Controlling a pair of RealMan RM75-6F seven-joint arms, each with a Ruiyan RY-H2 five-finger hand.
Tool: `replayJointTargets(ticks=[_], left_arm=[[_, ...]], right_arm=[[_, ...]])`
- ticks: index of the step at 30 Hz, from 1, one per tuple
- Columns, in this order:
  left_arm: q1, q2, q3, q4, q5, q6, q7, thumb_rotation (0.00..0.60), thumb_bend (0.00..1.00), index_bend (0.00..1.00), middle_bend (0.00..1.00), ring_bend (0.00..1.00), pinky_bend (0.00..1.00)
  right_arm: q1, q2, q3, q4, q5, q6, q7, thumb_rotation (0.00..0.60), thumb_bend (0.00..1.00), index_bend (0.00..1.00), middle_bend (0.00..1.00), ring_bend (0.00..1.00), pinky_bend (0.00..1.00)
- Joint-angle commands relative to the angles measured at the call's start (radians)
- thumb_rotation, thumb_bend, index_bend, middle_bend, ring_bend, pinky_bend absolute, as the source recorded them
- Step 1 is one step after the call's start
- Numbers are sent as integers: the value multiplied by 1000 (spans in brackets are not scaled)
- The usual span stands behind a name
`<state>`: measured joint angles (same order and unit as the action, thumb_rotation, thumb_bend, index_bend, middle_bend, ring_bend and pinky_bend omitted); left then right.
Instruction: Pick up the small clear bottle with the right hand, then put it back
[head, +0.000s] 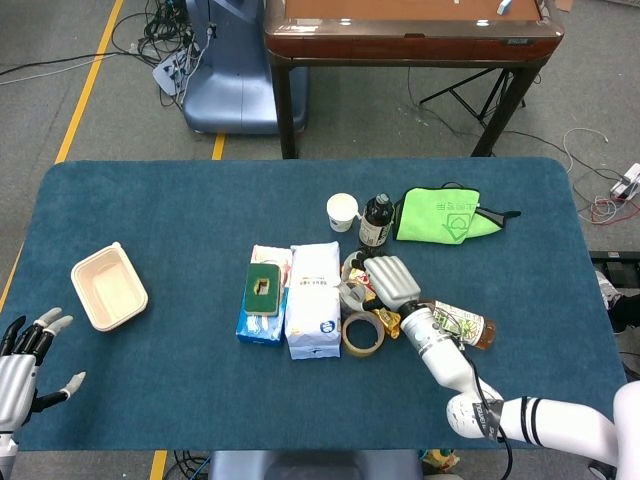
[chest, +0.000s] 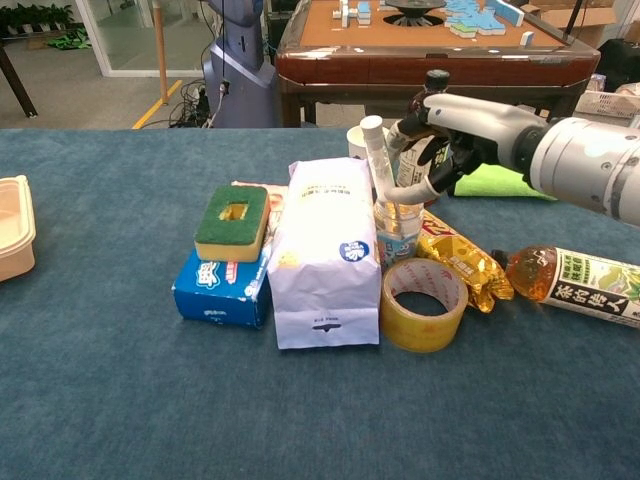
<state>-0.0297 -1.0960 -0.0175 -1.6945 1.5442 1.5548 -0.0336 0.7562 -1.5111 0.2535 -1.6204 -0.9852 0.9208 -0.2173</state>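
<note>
Fingers (chest: 432, 186) of the right hand (chest: 455, 130) are curling loosely above and just right of the small clear bottle (chest: 397, 228); thumb is reaching down-left toward the bottle's rim, the rest are arching over it. Can't tell whether any finger is touching it; nothing is visibly clamped, so grip state is unclear. Forearm is coming in from the right, roughly level, over the yellow snack packet (chest: 462, 262).

Bottle is standing upright on the blue table (chest: 120, 400), with a white tube (chest: 377, 162) sticking up out of it and leaning left. It is sitting just right of the white bag (chest: 323, 255), just behind the tape roll (chest: 424, 304), with the paper cup (head: 342, 210) and dark bottle (head: 376, 219) further back.

Left hand (head: 22, 365) is hanging at the near left edge, fingers spread, holding nothing, near the tray (head: 108, 286).
</note>
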Motion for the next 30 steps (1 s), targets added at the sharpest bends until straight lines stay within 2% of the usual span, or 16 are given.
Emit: replayJointTargets(ticks=[1,18,22,30], left_arm=[[1,0,1,3,0,0,-2,600,230,174,96,159,4],[3,-3,-2,11,-8,-3,-8,600,229,173,94,159,5],[5,-3,-3,13,-13,-3,-10,600,229,173,94,159,4],[7,-3,-3,16,-12,0,-16,600,230,173,93,159,4]], right_arm=[[4,-4,-2,6,5,-2,-2,600,369,463,323,163,215],[20,-14,-16,19,17,-12,4,600,460,489,339,163,214],[16,-12,-17,15,-5,-2,19,600,502,501,347,164,214],[-29,33,-16,-14,-86,54,93,600,509,512,357,177,215]])
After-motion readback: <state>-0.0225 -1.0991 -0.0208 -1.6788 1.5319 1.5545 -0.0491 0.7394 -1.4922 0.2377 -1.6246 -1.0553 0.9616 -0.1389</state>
